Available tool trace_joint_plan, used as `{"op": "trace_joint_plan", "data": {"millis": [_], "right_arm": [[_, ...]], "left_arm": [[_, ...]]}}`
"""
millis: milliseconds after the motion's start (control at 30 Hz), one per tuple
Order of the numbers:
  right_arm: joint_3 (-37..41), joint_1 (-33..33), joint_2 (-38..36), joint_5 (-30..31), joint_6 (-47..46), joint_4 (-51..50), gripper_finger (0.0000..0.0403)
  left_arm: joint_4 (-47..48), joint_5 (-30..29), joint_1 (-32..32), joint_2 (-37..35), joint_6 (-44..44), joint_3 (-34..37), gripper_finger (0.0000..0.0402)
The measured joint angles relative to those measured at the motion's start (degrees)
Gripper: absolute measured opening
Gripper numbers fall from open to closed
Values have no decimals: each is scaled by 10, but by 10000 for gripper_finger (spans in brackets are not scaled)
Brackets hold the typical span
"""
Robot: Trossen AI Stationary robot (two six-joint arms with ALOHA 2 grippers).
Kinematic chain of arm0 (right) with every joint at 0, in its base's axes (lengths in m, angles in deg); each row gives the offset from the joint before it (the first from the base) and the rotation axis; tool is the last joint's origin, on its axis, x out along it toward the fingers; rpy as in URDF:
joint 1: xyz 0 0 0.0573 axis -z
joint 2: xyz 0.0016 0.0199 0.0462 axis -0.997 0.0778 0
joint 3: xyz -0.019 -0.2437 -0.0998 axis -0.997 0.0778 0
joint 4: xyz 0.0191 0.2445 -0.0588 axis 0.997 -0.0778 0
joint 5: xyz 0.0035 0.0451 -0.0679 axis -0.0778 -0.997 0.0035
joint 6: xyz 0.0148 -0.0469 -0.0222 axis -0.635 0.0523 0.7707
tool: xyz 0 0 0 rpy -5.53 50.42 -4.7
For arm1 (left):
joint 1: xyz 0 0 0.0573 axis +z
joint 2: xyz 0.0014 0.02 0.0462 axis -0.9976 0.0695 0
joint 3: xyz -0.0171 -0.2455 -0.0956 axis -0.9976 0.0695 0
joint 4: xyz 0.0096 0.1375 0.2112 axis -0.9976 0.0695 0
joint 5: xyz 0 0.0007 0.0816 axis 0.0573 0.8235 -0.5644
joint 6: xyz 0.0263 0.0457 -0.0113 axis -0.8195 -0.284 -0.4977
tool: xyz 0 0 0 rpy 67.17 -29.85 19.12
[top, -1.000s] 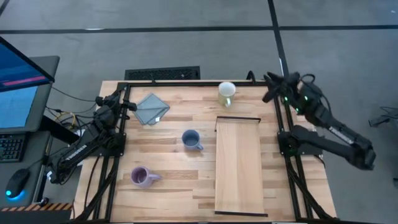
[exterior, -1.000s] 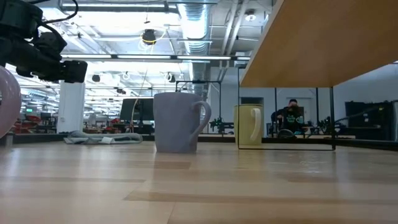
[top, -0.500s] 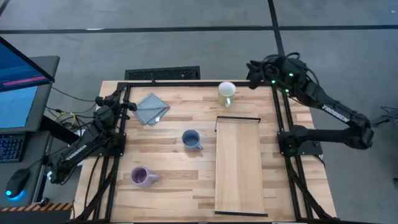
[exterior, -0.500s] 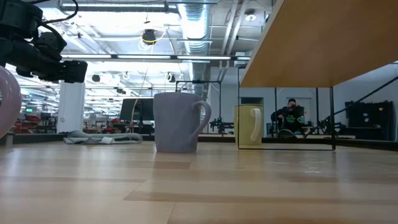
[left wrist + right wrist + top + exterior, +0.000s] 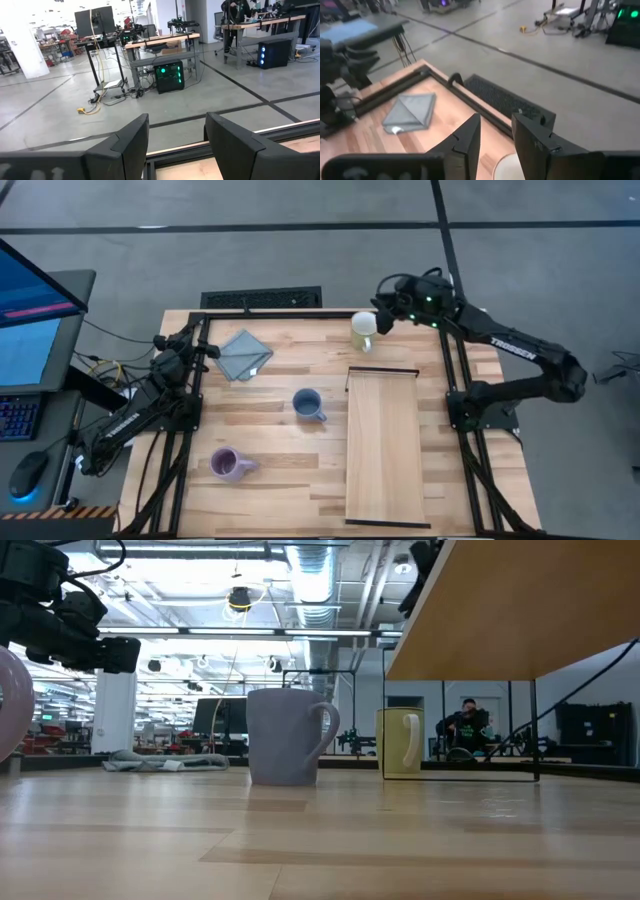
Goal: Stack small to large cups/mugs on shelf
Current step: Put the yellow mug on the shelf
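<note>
From above, my right hand [image 5: 381, 307] hovers just beside the cream-white ceramic mug [image 5: 364, 330] at the counter's [image 5: 270, 410] far edge; the long pale wooden shelf [image 5: 384, 445] lies nearer me. In its wrist view, the fingers [image 5: 468, 140] stand parted, empty, the mug rim just beneath. I judge I'm approaching: descend next, then close.

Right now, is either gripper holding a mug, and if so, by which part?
Nothing is held. The right gripper hovers open beside the cream-white mug, not touching it. The left gripper waits open at the table's left edge.
</note>
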Motion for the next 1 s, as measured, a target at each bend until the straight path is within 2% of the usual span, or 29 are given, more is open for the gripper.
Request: {"op": "trace_joint_plan", "data": {"millis": [267, 600, 800, 1000], "right_arm": [[0, 0, 54, 0, -5, 0, 146], [0, 4, 88, 0, -5, -8, 200], [0, 4, 90, 1, -5, -74, 229], [0, -5, 88, 0, -14, -145, 234]], "left_arm": [[0, 0, 0, 0, 0, 0, 189], [0, 0, 0, 0, 0, 0, 189], [0, 0, 0, 0, 0, 0, 189], [0, 0, 0, 0, 0, 0, 189]]}}
